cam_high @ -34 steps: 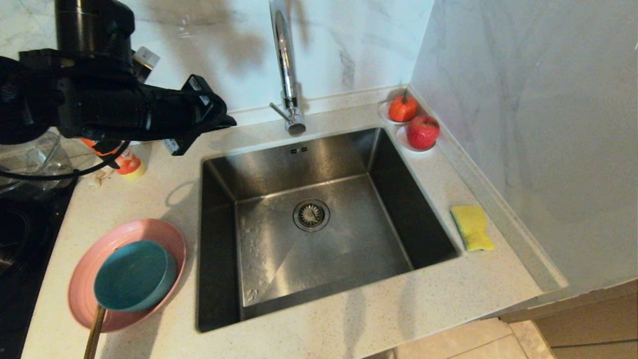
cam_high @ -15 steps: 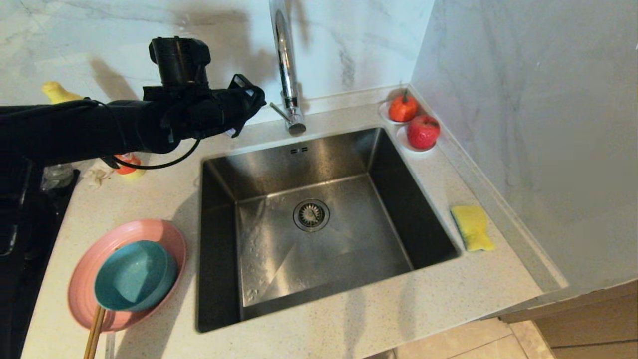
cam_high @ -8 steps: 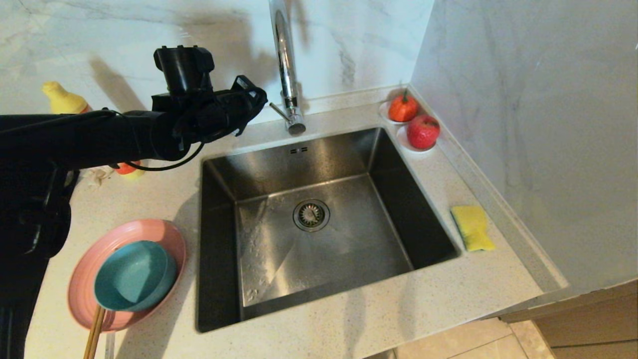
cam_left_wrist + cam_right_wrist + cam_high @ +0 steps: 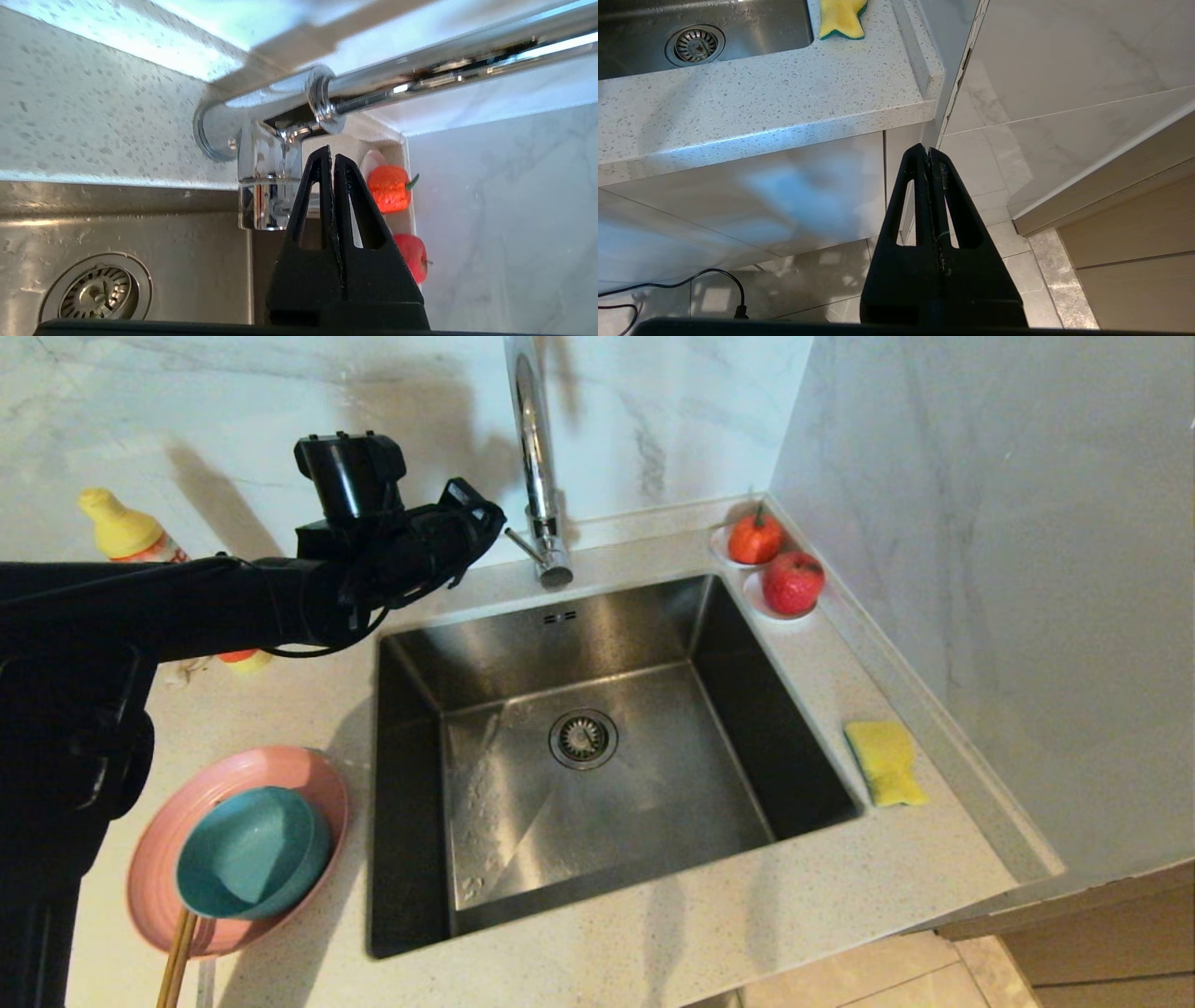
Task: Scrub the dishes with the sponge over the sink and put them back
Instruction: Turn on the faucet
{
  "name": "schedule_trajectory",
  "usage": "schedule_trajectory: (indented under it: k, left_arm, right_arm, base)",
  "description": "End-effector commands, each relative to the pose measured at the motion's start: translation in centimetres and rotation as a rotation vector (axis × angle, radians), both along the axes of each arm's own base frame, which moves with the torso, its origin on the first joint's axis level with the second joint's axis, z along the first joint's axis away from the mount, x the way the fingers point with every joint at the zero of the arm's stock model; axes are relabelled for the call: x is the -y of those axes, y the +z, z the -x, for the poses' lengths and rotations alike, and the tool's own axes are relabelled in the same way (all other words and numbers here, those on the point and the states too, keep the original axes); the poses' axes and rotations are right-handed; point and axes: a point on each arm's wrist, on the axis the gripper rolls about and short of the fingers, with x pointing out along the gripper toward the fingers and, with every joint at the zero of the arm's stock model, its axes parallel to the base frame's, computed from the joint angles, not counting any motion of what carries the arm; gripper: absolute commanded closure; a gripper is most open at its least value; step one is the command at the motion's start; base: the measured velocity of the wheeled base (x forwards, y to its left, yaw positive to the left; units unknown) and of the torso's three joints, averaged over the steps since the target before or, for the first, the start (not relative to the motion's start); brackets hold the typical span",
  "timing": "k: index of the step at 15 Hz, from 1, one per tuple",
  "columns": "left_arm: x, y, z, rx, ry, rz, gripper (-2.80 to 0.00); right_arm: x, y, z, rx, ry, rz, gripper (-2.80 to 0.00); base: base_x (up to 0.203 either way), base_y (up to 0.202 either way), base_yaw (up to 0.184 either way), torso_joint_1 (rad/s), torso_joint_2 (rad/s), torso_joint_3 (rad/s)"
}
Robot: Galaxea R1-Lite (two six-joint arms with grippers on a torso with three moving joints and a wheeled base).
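The left pincer, clenched and empty, hangs upper left of centre, just left of the tall chrome faucet's lever; the rectangular yellow foam sponge lies far right on the counter.

My left arm was matte black, a thin black cable looping beneath its wrist; both grippers' fingers were black, triangular and slotted.
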Motion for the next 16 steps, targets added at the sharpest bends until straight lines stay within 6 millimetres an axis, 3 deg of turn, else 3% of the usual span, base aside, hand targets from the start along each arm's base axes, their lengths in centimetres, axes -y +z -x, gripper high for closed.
schedule_trajectory:
  k: [1,16]
  left_arm:
    - [0.1,-0.1,-0.1,-0.001,-0.013,0.002,0.0]
    - [0.5,-1.2,-0.6,-0.013,-0.069,-0.024,0.0]
  right_arm:
    - [0.0,0.0,0.0,0.001,0.0,0.0,0.0]
    - [0.0,0.0,0.0,0.001,0.0,0.0,0.0]
  base:
    - [0.0,0.0,0.0,0.0,0.0,0.0]
    - [0.0,0.0,0.0,0.0,0.0,0.0]
